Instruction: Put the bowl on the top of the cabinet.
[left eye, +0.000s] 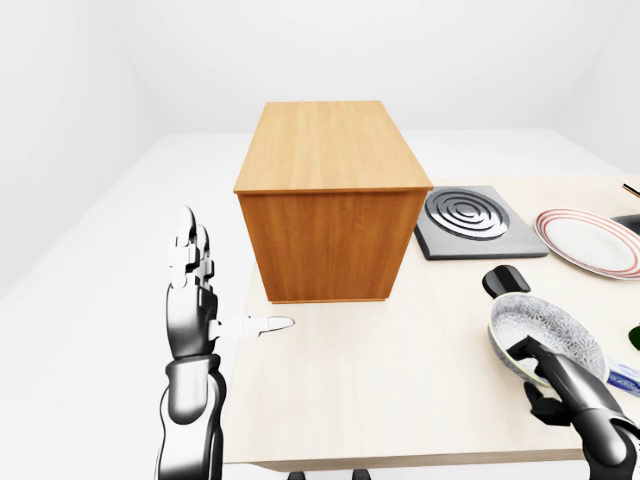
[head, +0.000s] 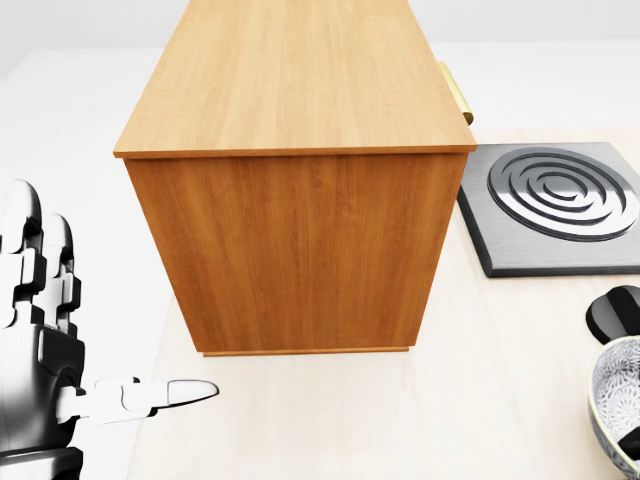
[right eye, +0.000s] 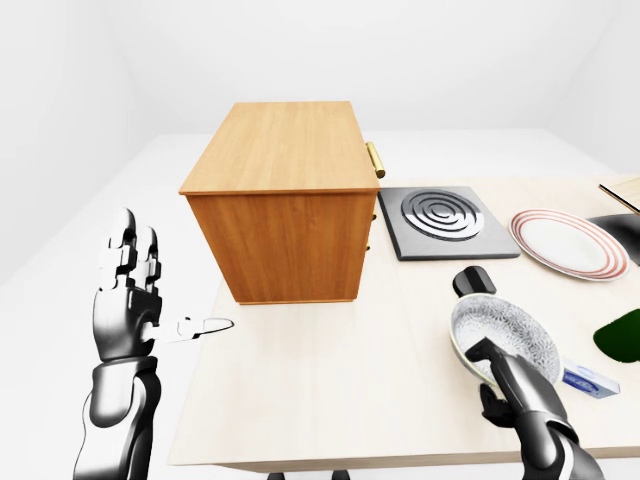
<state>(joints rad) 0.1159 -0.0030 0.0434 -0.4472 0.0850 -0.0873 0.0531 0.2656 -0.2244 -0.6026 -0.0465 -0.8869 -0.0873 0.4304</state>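
The wooden cabinet (left eye: 330, 215) stands on the pale table, its flat top (left eye: 325, 145) bare. The patterned grey-white bowl (right eye: 505, 340) sits low at the right of the table, right of the cabinet; only its left edge (head: 618, 400) shows in the head view. My right hand (right eye: 500, 378) holds the bowl's near rim, one finger over the rim and the thumb under it. My left hand (left eye: 200, 295) hangs open at the table's left edge, fingers up and thumb pointing at the cabinet's foot, touching nothing.
A dark burner plate (left eye: 470, 220) with ring grooves lies right of the cabinet. Beyond it is a red-rimmed plate (left eye: 590, 240). A black round thing (left eye: 505, 280) sits just above the bowl. A green thing (right eye: 625, 335) and a small blue-white box (right eye: 590, 382) lie at the right.
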